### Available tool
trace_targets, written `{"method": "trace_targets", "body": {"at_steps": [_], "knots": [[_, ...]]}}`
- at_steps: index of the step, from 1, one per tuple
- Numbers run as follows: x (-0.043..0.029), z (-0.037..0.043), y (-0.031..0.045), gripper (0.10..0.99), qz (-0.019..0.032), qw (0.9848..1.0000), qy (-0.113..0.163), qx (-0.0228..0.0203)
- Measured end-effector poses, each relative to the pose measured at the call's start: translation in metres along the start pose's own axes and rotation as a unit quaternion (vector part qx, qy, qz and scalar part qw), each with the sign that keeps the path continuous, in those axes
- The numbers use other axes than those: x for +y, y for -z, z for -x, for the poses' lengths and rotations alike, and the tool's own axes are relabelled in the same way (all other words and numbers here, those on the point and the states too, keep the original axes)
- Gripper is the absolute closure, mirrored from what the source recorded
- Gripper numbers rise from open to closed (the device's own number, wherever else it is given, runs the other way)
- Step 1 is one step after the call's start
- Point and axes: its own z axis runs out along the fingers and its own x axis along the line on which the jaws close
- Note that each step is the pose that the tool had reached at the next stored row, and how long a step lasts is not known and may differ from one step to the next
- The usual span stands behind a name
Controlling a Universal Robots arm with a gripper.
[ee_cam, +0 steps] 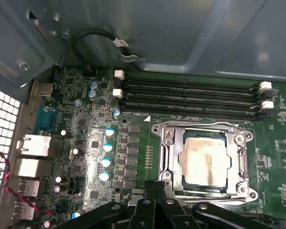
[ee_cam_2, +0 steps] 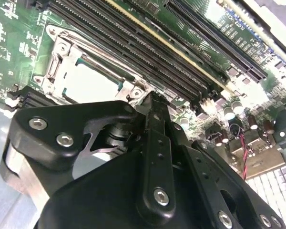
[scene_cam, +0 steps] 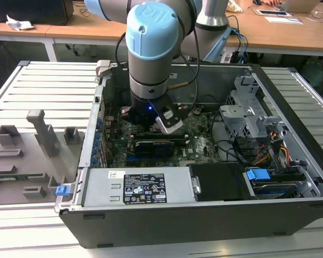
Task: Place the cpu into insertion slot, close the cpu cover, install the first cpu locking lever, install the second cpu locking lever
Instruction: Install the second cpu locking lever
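The cpu [ee_cam: 203, 160], pale silver-beige, lies flat in the insertion slot [ee_cam: 203, 187] on the green board, and it also shows in the second wrist view [ee_cam_2: 88, 86]. The grey cpu cover [ee_cam: 174, 152] lies down over its edges, with the chip showing through the window. A thin metal locking lever [ee_cam: 163, 157] runs along one side of the socket. My gripper [ee_cam: 155, 185] is shut, its black fingers pressed together, and the tip [ee_cam_2: 151, 99] sits at a corner of the socket frame. I cannot tell whether it touches a lever.
Long black memory slots [ee_cam: 190, 98] run right beside the socket. The arm [scene_cam: 151, 48] reaches down into the open computer case [scene_cam: 91, 161]. A black graphics card [scene_cam: 159, 145], the power supply [scene_cam: 140, 188] and a drive cage [scene_cam: 247, 115] crowd the case. Grey fixtures [scene_cam: 37, 134] stand at the exterior view's left.
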Motion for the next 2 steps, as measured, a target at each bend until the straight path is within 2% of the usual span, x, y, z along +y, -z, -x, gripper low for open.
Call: {"method": "trace_targets", "body": {"at_steps": [2], "knots": [[0.0002,0.0001,0.0007,0.980,0.0001,1.0000,0.000,-0.0001]]}}
